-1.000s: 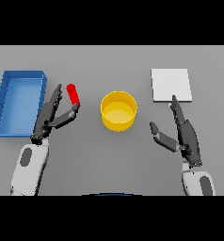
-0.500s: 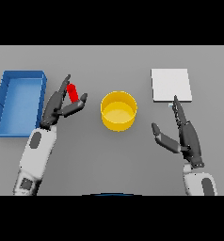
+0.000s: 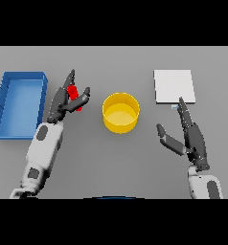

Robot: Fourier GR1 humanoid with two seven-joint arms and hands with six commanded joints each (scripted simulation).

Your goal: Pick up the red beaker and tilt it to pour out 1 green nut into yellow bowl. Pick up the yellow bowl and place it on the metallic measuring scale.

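Red beaker (image 3: 74,95): small, narrow, tilted with top toward 11 o'clock, partly hidden, at 9 o'clock from the bowl, near it but apart. Yellow bowl (image 3: 120,113): round, upright, open, mid-table. Metallic measuring scale (image 3: 174,86): flat pale square, at 2 o'clock from the bowl, well apart.

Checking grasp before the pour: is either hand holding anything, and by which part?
The left hand is open around the red beaker, thumb and fingers not yet closed on its sides. The right hand is open and holds nothing.

One red beaker (image 3: 74,94); one yellow bowl (image 3: 120,113); one blue tray (image 3: 19,104); one metallic scale (image 3: 174,86).
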